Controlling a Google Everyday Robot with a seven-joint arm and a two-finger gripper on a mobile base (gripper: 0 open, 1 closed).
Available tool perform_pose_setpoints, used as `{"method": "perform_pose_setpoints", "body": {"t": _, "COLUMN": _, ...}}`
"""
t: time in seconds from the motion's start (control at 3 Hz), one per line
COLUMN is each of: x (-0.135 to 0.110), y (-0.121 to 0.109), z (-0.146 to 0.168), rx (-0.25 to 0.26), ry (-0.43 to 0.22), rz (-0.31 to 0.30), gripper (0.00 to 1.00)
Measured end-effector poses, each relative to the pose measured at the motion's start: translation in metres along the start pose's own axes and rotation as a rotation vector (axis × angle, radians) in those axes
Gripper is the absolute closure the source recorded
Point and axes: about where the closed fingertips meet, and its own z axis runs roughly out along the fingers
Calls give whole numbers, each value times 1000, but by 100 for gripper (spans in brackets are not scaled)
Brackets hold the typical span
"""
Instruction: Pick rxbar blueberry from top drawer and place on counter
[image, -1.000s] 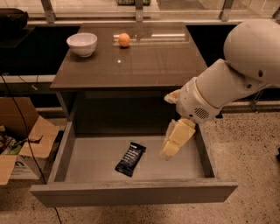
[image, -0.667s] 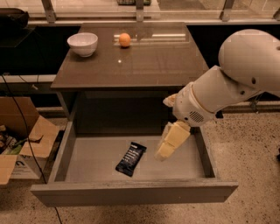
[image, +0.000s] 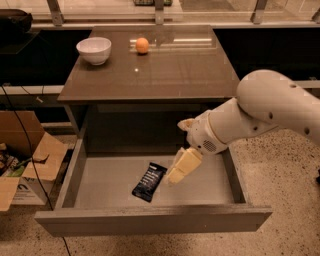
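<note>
I find the end effector (image: 181, 167) low in the open top drawer (image: 150, 222), just beside the rxbar blueberry (image: 149, 181) (1 bar, lying flat); it is open and empty.

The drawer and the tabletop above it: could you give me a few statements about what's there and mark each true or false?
1. The drawer under the counter is pulled open. True.
2. The snack bar lies on the counter. False: it lies on the drawer floor.
3. The gripper hangs over the drawer, close beside the snack bar. True.
4. The orange sits inside the white bowl. False: it sits on the counter, apart from the bowl.
</note>
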Motion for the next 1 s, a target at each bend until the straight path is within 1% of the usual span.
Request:
{"method": "perform_pose_setpoints", "body": {"t": 0.33, "x": 9, "y": -12, "z": 28, "rx": -11, "ry": -60, "rz": 22, "gripper": 0}}
{"method": "perform_pose_setpoints", "body": {"t": 0.67, "x": 22, "y": -23, "z": 62, "rx": -37, "ry": -108, "rz": 63, "gripper": 0}}
{"method": "perform_pose_setpoints", "body": {"t": 1.0, "x": 26, "y": -24, "z": 68, "rx": -46, "ry": -112, "rz": 72, "gripper": 0}}
